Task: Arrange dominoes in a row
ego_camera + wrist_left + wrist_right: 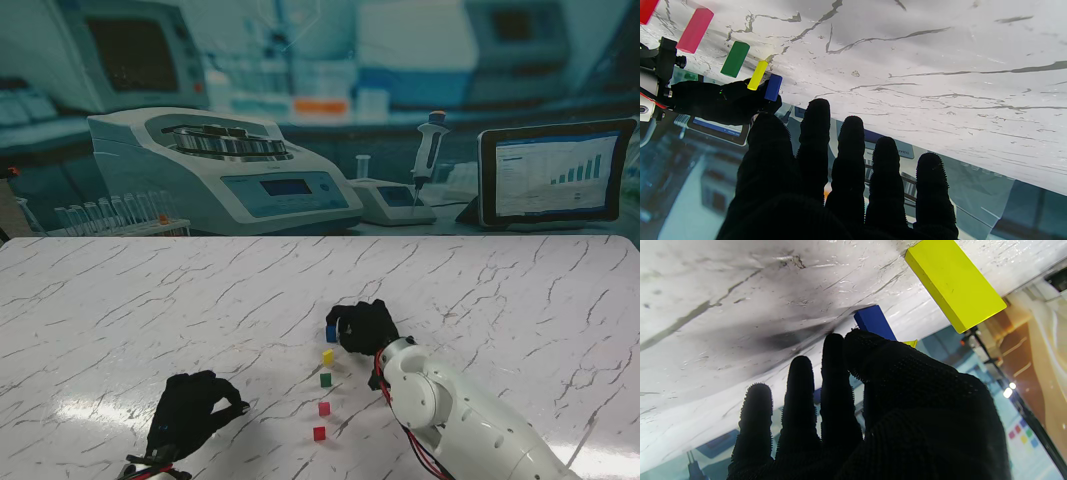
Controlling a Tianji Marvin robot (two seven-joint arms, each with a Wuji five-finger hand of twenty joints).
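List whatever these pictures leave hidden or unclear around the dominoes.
- Blue domino: right wrist view, right hand covers its near end; grip unclear.
- Red domino: left wrist view, cut off by the edge.
- Left hand: stand view, glove hides anything under the palm.
- Domino spacing: stand view, too small.

dominoes [323, 380] in row, centre table [120, 300] | right robot hand [362, 326] at far end

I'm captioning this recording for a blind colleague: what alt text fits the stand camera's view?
On a white marble table, the right hand holds a blue domino at the far end of a row: yellow domino, green domino, then a pink and a red domino nearest the robot. The left hand rests open to the row's left.
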